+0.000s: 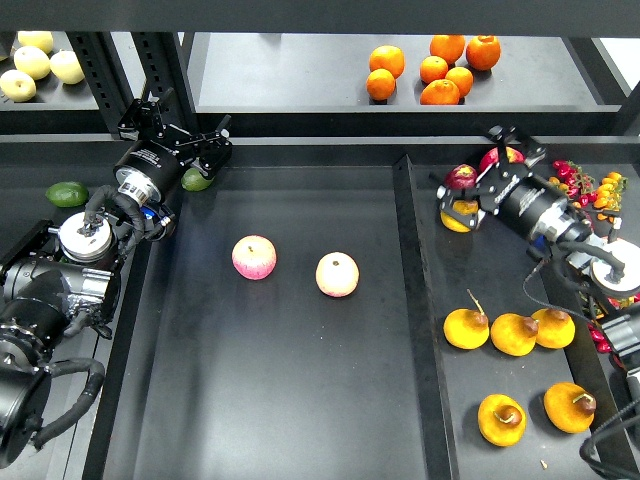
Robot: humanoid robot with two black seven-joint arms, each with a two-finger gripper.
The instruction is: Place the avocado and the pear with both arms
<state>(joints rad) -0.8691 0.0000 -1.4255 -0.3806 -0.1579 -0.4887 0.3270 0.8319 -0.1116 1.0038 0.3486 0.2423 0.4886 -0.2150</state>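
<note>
Your left gripper point(205, 160) is open and empty above the avocado point(197, 180), at the upper left of the centre tray point(300, 400); only the fruit's lower end shows, so you cannot tell its long axis. The left arm reaches up and to the right from the left edge. Your right gripper point(468, 200) is open and empty near the pear point(457, 217) in the right tray point(425, 300), beside a red apple point(460, 177). The pear's dimple is hidden. The right arm extends up-left from the right edge.

No readable text, labels, brands, numbers or signs appear anywhere in view.
</note>
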